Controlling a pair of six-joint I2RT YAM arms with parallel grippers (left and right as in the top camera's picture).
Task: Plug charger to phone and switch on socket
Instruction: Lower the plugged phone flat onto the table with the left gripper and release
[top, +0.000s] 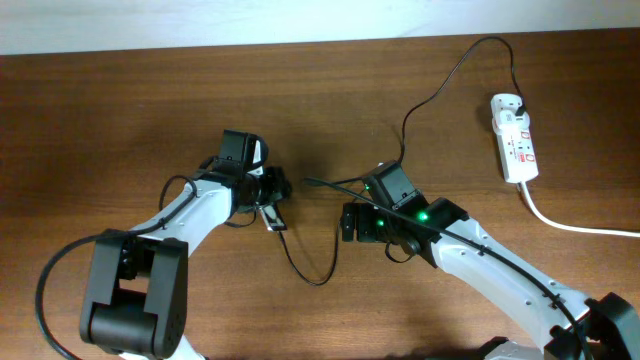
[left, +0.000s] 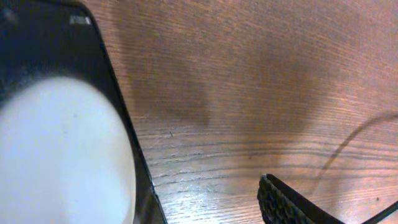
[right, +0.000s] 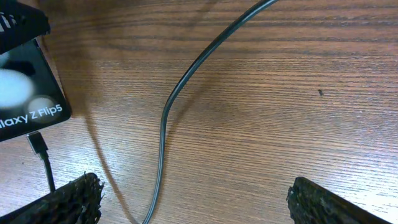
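The black phone (top: 273, 217) is tilted up off the table at centre left. In the left wrist view it (left: 62, 124) fills the left side, blurred, with a big white spot. My left gripper (top: 270, 190) is over it; one finger shows, well clear of the phone's edge, so the left gripper (left: 202, 202) looks open. The charger cable (top: 325, 262) runs from its plug at the socket (top: 514, 135). Its connector tip (right: 37, 143) meets the lettered end of the phone (right: 28, 93). My right gripper (right: 193, 199) is open and empty, and the cable (right: 168, 118) lies between its fingers.
The socket's thick white cord (top: 575, 226) trails off to the right edge. The black cable arches up near the table's back edge (top: 490, 42). The right arm (top: 470, 250) stretches across the lower right of the brown wooden table (top: 120, 120).
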